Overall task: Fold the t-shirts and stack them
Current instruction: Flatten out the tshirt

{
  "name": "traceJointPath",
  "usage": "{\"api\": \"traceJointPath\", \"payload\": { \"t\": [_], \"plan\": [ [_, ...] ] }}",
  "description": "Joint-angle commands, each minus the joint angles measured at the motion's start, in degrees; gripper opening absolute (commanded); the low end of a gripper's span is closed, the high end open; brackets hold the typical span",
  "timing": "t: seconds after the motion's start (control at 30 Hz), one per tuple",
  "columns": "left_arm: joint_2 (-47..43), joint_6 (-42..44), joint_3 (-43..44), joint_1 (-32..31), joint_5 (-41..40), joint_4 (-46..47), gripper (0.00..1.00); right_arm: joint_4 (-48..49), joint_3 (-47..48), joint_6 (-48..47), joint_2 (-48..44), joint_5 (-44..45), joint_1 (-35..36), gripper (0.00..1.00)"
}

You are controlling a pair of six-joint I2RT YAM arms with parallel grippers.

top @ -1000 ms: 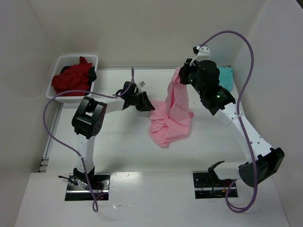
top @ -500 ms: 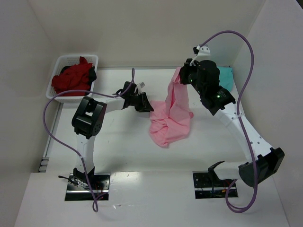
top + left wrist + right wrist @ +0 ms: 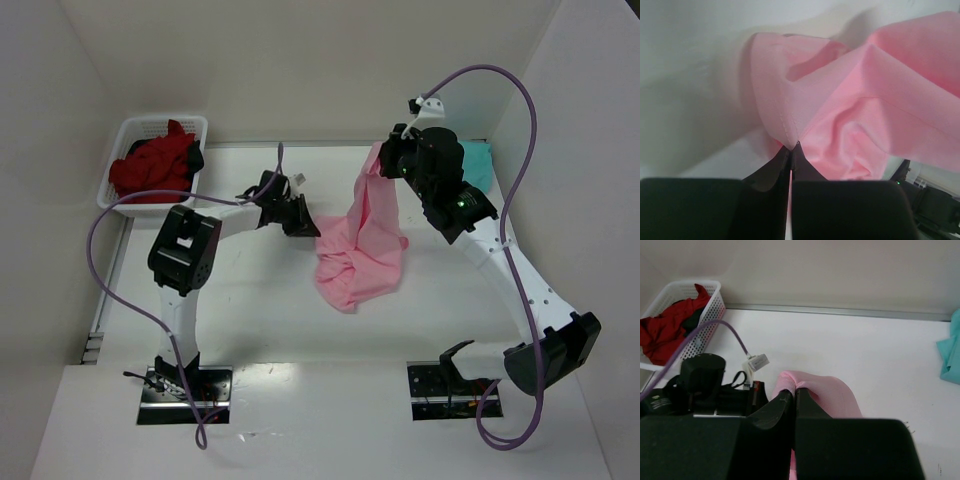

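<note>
A light pink t-shirt (image 3: 362, 240) hangs from my right gripper (image 3: 388, 160), which is raised over the back of the table; the shirt's lower part is bunched on the tabletop. The right wrist view shows that gripper (image 3: 794, 391) shut on a fold of the pink t-shirt (image 3: 836, 394). My left gripper (image 3: 311, 224) is at the shirt's left edge, low over the table. Up close, it (image 3: 791, 148) is shut on a stitched hem of the pink t-shirt (image 3: 855, 115). A teal t-shirt (image 3: 478, 165) lies at the back right. Dark red t-shirts (image 3: 150, 170) fill the basket.
The white lattice basket (image 3: 126, 130) stands at the back left corner, and its rim (image 3: 690, 284) also shows in the right wrist view. White walls close in the back and both sides. The purple cables loop above both arms.
My left gripper has closed on the pink t-shirt's hem, and its arm has shifted slightly. The right gripper and the hanging shirt have stayed in place.
</note>
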Motion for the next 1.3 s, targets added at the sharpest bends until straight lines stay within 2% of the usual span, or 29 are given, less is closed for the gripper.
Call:
{"api": "traceJointPath", "payload": {
  "t": [0.0, 0.17, 0.33, 0.57, 0.8, 0.9, 1.0, 1.27],
  "plan": [
    [-10.53, 3.62, 7.00, 0.31, 1.14, -3.56, 0.00, 0.64, 1.05, 0.85, -0.32, 4.42, -0.23, 0.00],
    [-21.64, 6.91, 15.45, 5.98, -0.58, -10.00, 0.00, 1.63, 6.22, 1.05, 0.82, 10.02, -2.18, 0.00],
    [-26.15, 10.40, 25.65, 11.04, -3.90, -15.52, 0.00, 2.22, 13.81, 0.39, 3.61, 8.81, -6.28, 0.00],
    [-32.19, 11.96, 31.14, 14.99, -14.27, -17.61, 0.00, 4.06, 23.09, -3.96, 5.39, 13.16, -8.05, 0.00],
    [-35.67, 12.95, 32.75, 17.53, -25.25, -18.66, 0.00, 5.36, 28.20, -8.53, 6.53, 17.58, -8.86, 0.00],
    [-36.38, 10.92, 33.37, 18.15, -26.72, -18.67, 0.00, 5.82, 30.02, -8.53, 5.61, 16.71, -10.42, 0.00],
    [-39.43, 7.73, 30.07, 18.15, -27.33, -16.35, 0.00, 6.35, 31.01, -10.02, 5.39, 15.53, -10.42, 0.00],
    [-44.48, 3.09, 23.53, 18.68, -17.22, -11.91, 0.00, 5.82, 30.91, -10.03, 4.86, 11.74, -10.42, 0.00]
  ]
}}
